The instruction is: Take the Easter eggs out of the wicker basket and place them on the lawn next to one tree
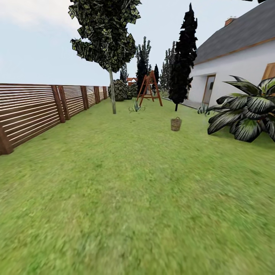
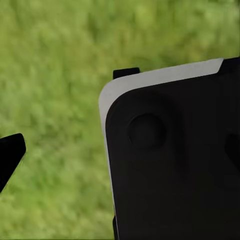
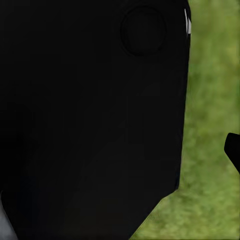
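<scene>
A garden lawn stretches ahead of me, and the wicker basket stands upright on the grass well ahead and a little to my right, its open mouth facing the sky (too small at this range for me to tell what lies inside). It sits just short of the narrow black-foliaged tree and to the left of the broad striped-leaved plant by the white house. The tree with the pale, slightly leaning trunk rises farther left, well apart from the basket, with open grass between them. A slatted wooden fence runs along my left side towards the far end, where a red-brown swing frame stands beyond a small spiky plant.

My left wrist camera looks down past a dark, white-edged body panel to blurred grass, with one black fingertip at the frame's edge; my right wrist camera is mostly blocked by a black panel, a sliver of black finger against the grass. Whether either pair of jaws is apart or together, I cannot tell.
</scene>
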### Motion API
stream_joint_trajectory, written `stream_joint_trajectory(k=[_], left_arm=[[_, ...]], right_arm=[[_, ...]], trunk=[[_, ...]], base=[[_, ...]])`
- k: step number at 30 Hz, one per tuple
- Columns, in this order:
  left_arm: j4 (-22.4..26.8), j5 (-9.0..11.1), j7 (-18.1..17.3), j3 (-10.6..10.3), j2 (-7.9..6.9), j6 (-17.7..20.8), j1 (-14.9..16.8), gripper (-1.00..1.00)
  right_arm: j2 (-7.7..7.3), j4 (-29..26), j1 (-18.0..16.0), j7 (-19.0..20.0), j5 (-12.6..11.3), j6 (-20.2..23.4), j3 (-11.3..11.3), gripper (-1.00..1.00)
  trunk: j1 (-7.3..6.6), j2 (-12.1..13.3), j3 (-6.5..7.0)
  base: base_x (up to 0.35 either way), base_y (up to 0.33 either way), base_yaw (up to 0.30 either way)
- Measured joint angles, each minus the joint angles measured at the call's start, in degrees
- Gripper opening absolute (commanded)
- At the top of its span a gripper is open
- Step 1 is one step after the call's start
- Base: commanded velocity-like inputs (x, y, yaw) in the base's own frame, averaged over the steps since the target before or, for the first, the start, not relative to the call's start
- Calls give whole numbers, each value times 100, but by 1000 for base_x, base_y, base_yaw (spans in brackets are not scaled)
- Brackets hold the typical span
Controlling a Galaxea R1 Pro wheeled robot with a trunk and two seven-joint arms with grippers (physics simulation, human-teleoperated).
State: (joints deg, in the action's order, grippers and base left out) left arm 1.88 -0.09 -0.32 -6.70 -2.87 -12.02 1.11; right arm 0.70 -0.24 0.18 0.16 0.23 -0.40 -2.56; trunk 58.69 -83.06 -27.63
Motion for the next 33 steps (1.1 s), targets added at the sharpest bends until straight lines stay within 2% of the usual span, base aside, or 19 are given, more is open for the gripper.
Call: stream_joint_trajectory(k=[13, 21, 33], left_arm=[[0, 0, 0, -2, -4, -9, -5, 100], [0, 0, 6, -171, -2, -9, -3, 100], [8, 0, 8, -223, 4, -5, 0, 100]], right_arm=[[0, 0, 0, 0, -1, 0, 0, 100], [0, 0, 0, 0, 1, 0, 0, 100], [0, 0, 0, 0, -1, 0, 0, 100]], trunk=[[0, 0, 0], [0, 0, 0], [0, 0, 0]], base=[[320, 163, 0], [321, 136, 0], [329, 52, 0]])
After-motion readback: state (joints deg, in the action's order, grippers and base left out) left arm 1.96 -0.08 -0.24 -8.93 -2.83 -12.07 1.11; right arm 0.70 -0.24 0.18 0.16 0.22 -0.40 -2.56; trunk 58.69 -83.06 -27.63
